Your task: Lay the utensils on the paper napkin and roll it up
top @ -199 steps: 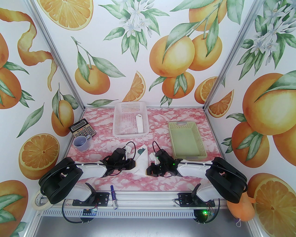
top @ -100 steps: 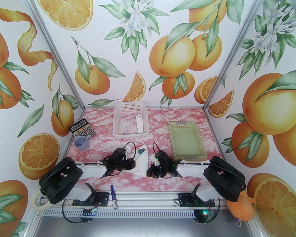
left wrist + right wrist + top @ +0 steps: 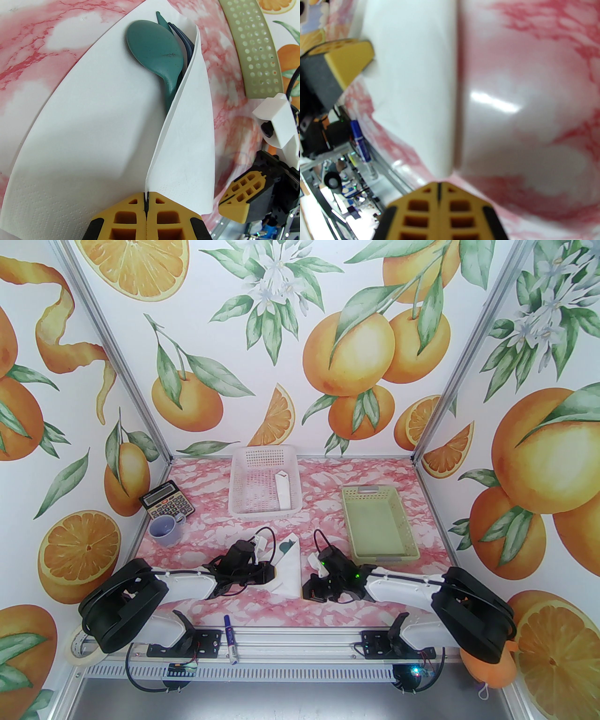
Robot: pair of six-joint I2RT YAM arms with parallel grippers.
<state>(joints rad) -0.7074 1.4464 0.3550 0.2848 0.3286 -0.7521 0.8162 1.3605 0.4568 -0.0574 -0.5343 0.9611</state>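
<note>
- The left pincer is fully closed on the raised edge of the white thin paper napkin. The napkin lies on the glossy pink marbled bench, on the near side of the white mesh plastic basket. Only a sliver of paper sits in the seam between its fingers, so a sharp pull may tear the sheet or let it slip free.
- The teal-green plastic spoon and a dark blue-green plastic piece beside it lie inside the fold, at the napkin's end nearest the basket. Their heads are exposed there and nothing pins them, so a hasty roll could push them out of that open end, toward the basket.
- The right pincer is shut with nothing in it. Its tip is just beside the napkin corner farthest from the basket, and I cannot tell whether it touches the paper. With only one hold on the flap, the end toward the basket may sag open, giving a loose cone instead of a tight tube.
- The flap stands in a soft curve with no crease. If it is let go now, I judge it likely to spring back and uncover the cutlery.
- The two pincers sit near each other at the napkin's end away from the basket. A sideways move by either risks a knock between them.
- The bench looks slick, so the whole napkin may slide under a push rather than roll.
</note>
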